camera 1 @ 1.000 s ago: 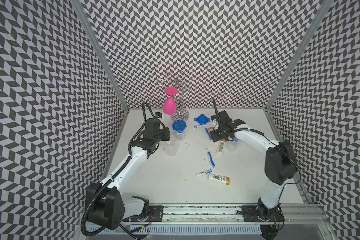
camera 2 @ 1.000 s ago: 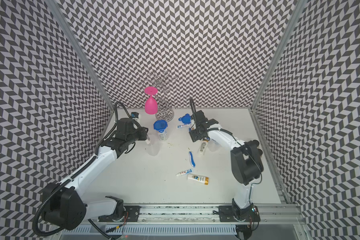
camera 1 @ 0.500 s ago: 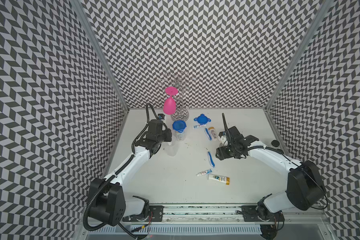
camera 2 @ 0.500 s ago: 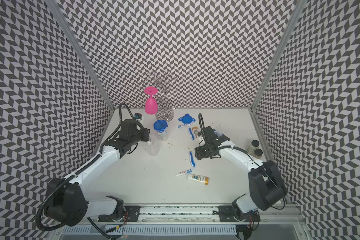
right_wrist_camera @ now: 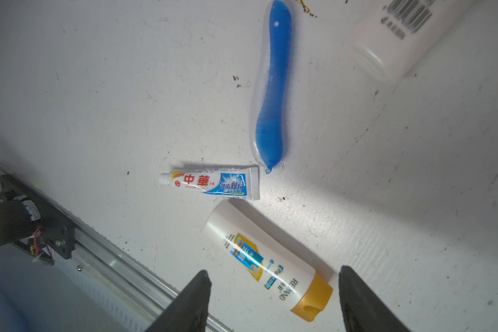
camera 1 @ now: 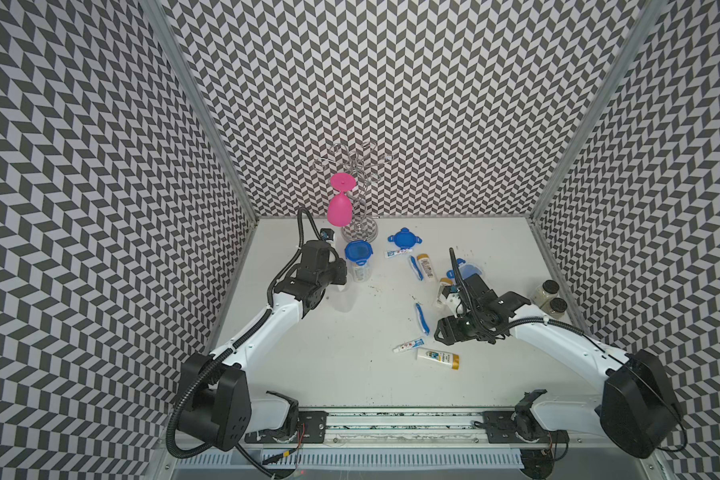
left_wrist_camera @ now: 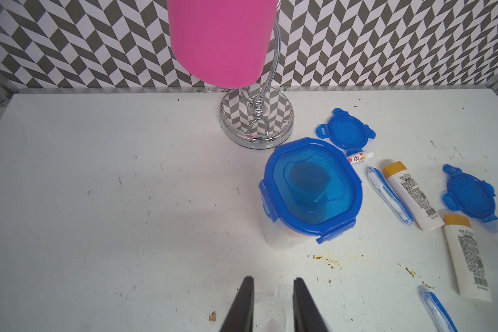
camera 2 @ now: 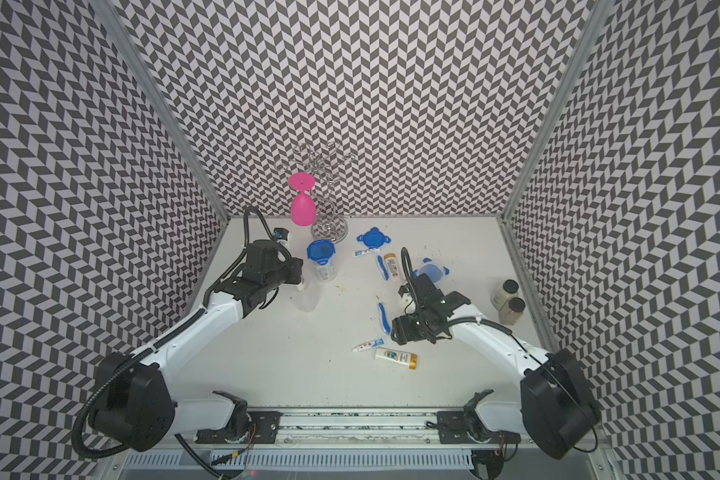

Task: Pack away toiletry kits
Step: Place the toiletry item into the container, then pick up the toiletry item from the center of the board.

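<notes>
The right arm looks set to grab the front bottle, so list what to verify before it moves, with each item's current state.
1. Right tool open: ok.
2. Yellow-capped bottle lies between its jaws: not yet.
3. Toothpaste tube apart from that bottle: cannot tell, they nearly touch.
4. Wrapped blue toothbrush clear of the grasp: ok.
5. Left tool closed on the open clear jar at its rim: ok.

Robot lab cell, chevron-patterned walls (camera 1: 391, 83)
</notes>
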Robot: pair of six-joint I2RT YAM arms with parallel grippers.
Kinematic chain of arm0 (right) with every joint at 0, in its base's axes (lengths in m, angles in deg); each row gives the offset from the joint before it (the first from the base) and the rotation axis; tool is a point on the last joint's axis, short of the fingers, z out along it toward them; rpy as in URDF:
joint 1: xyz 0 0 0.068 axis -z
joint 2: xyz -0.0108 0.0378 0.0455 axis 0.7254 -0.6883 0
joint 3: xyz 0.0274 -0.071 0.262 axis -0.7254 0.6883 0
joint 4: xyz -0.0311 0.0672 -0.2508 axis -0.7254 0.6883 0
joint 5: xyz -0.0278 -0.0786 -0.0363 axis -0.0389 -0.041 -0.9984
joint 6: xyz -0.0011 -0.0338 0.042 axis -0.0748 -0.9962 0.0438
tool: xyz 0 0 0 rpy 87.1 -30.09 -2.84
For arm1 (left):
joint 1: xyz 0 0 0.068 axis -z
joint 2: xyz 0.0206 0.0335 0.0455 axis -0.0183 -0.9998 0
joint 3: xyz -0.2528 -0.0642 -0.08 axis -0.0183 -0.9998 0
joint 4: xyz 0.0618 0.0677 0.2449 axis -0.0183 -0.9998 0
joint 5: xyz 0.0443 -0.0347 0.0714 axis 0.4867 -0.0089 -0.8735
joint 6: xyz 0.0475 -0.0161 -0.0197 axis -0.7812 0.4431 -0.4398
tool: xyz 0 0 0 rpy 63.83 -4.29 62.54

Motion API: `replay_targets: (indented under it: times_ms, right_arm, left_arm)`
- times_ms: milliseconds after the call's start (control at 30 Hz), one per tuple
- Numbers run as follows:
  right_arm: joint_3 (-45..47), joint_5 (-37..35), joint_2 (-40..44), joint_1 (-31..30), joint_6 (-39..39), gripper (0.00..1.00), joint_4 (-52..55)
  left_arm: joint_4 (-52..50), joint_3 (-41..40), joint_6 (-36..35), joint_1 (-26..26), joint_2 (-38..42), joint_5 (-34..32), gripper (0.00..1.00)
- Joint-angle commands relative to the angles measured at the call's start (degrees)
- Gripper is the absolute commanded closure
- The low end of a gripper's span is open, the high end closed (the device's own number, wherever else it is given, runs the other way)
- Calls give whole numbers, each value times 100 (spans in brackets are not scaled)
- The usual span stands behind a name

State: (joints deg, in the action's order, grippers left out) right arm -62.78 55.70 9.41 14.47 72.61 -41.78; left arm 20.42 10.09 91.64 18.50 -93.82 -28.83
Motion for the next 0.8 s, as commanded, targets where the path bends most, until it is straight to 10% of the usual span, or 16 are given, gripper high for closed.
replay_targets:
  times_ms: [0,400,767]
  right_arm:
    - [45,188,320,-270,432,30,166]
    - [950,939,926,-681,1244,32,46]
    - [911,1156,-247,-690,1130,37,-996]
  left_arm:
    - [224,-20,-77,40,40,-83,70]
    - [229,-171,-141,42,167,-17,70]
    - [107,-222,-62,40,338,107,69]
